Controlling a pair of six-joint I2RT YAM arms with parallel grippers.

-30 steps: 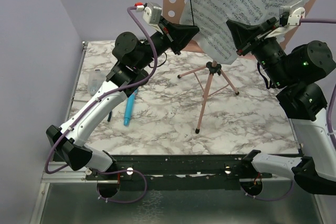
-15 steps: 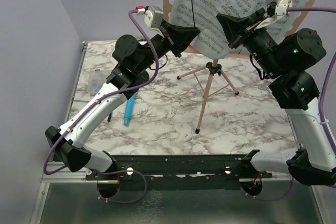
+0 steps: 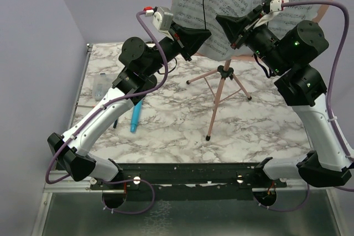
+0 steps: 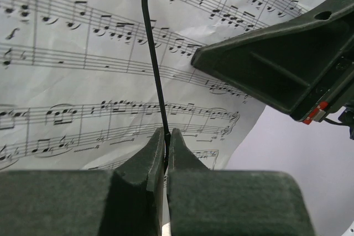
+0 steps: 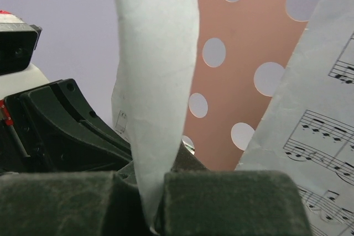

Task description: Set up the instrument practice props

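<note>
Now: left gripper (image 4: 166, 136) clamped shut on thin black rod (image 4: 152, 53); right gripper (image 5: 157, 194) pinching edge of white sheet-music page (image 5: 155, 81) before pink hole-punched stand panel (image 5: 246, 75). Risk: uneven pull could tear page or topple tripod stand.

The right claw (image 5: 157, 205) fills the bottom edge, its two dark fingers pinched together on a white sheet (image 5: 157, 81) that rises straight up between them. Just behind stands a pink panel (image 5: 251, 103) punched with round holes. A page of music (image 5: 318, 147) overlaps the panel's right side. At the left sits the left claw (image 5: 66, 131), against a lilac wall (image 5: 61, 4).
</note>
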